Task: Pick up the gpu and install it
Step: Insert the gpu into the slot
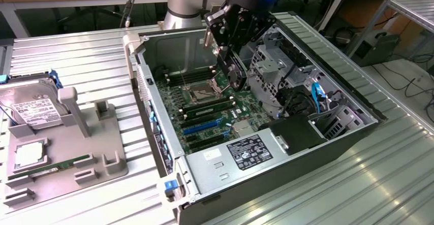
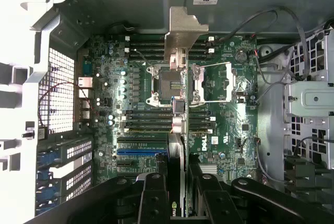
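On the ribbed silver metal table [image 1: 68, 57], an open grey metal computer case [image 1: 224, 179] is seen at the exterior view's centre. Over its green motherboard [image 2: 130, 83], the thin black gpu [image 2: 180, 109] with a silver bracket is gripped edge-on between the black fingers [image 2: 154, 198].
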`<act>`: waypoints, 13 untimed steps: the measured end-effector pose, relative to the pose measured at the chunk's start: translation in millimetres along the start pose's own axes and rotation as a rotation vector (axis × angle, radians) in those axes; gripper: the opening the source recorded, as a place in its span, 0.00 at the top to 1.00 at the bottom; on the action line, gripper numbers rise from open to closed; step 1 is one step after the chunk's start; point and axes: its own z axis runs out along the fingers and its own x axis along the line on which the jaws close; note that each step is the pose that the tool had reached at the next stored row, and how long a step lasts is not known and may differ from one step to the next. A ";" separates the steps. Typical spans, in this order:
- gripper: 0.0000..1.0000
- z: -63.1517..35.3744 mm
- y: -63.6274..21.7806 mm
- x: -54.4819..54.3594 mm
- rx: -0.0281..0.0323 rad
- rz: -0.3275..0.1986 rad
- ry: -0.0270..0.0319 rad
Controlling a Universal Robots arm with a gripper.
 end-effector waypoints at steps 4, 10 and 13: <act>0.74 0.0 0.0 0.0 0.0008 -0.046 0.0052; 0.74 0.1 0.0 -0.1 0.0050 -0.254 0.0260; 0.74 0.2 0.0 0.0 0.0061 -0.318 0.0323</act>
